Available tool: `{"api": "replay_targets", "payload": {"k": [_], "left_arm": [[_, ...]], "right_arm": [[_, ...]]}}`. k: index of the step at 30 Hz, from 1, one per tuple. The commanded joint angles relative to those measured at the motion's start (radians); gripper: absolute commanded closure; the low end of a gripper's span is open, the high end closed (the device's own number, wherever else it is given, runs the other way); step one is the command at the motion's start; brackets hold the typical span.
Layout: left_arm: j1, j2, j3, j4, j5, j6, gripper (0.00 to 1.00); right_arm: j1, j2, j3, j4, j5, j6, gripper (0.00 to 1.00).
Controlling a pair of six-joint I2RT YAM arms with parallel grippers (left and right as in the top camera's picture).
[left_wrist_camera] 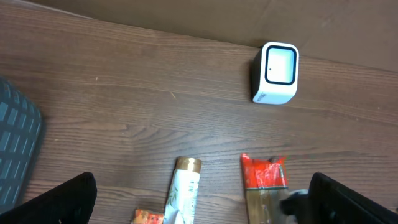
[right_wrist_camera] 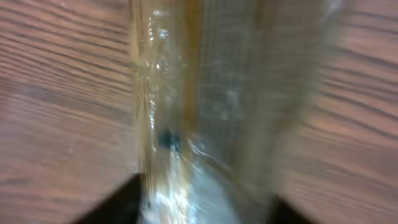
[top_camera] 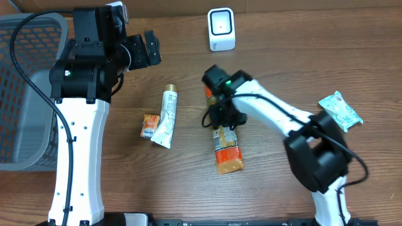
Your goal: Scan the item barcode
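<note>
- In the table's middle, the right gripper [top_camera: 221,112] is at the orange packet [top_camera: 227,154]; I cannot tell if it holds.
- The left gripper [top_camera: 146,50] is wide open.
- It should hold tight and turn the barcode toward the scanner [top_camera: 222,29].

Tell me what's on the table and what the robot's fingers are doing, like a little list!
scanner: white, standing at the back
basket: grey, on the left
white tube: lying flat, middle
small orange packet: beside the tube
long orange pack: under the right arm
teal packet: far right
left fingers: wide open, holding nothing
right fingers: at the long orange pack; grip too blurry to tell
</note>
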Motion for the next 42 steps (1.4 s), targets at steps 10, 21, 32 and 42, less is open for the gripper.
{"api": "replay_targets", "payload": {"k": [10,21,32,42], "left_arm": [[0.005,0.002,0.003,0.001,0.008,0.016,0.00],[0.005,0.002,0.003,0.001,0.008,0.016,0.00],[0.005,0.002,0.003,0.001,0.008,0.016,0.00],[0.005,0.002,0.003,0.001,0.008,0.016,0.00]], "right_arm": [[-0.013,0.163,0.022,0.072,-0.134,-0.062,0.56],[-0.166,0.163,0.043,0.114,-0.471,-0.191,0.24],[-0.148,0.190,-0.028,0.272,-0.481,-0.141,0.28],[-0.169,0.205,-0.034,0.310,-0.579,-0.110,0.96]]}}
